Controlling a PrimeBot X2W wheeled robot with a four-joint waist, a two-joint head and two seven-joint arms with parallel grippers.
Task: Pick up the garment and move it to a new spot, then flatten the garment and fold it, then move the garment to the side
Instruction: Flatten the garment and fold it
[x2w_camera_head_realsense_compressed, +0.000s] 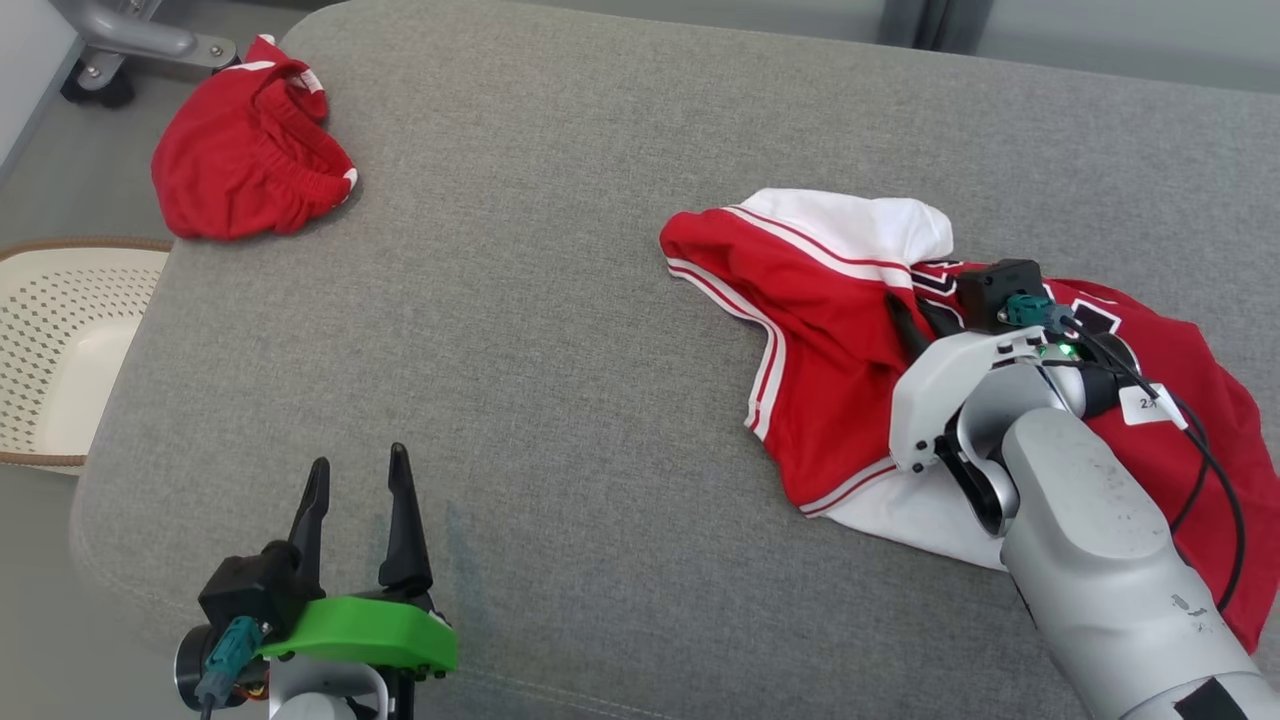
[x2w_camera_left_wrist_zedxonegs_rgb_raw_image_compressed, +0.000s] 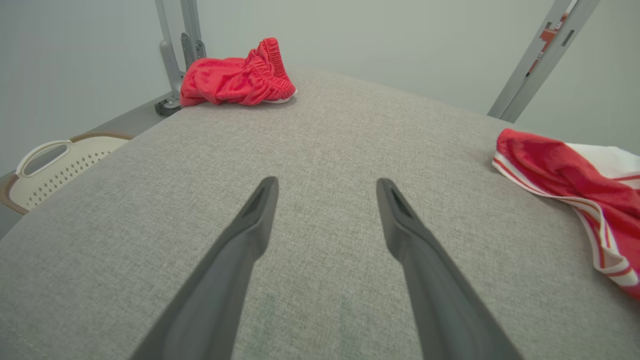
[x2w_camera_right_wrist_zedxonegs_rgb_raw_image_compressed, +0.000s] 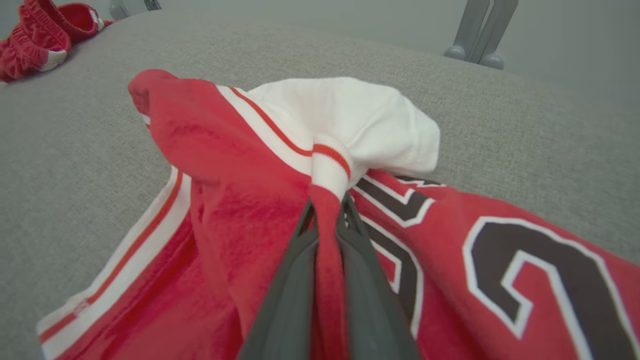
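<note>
**A:** Farthest to the left of the jersey (x2w_camera_head_realsense_compressed: 820, 330)?

**B:** A cream perforated basket (x2w_camera_head_realsense_compressed: 50, 320). Sits well apart from the jersey, off the edge of the grey padded surface (x2w_camera_head_realsense_compressed: 560, 350) and lower than it.

**A:** Next, going right?

**B:** Red shorts (x2w_camera_head_realsense_compressed: 250, 150), crumpled in a heap. Well left of the jersey and farther back than it, on the same grey surface.

**A:** And the left gripper (x2w_camera_head_realsense_compressed: 359, 458)?

**B:** Released: fingers spread wide, with nothing between them but bare grey fabric. Well left of the jersey and nearer the robot than it, pointing away from the robot. Hard to tell whether touching the surface or just above it.

**A:** The jersey itself?

**B:** Red, with white-and-red striped trim. Has a white panel bunched at its far side and black numerals outlined in white toward its right. Lies rumpled on the right part of the grey surface, not flattened, not folded.

**A:** Then the right gripper (x2w_camera_head_realsense_compressed: 915, 315)?

**B:** Clenched on the jersey. Pinches a raised ridge of red cloth and white trim between both dark fingers. Near the jersey's middle, just short of the white panel. Comes in over the jersey's near right part, with the pale forearm covering some of the cloth.
</note>
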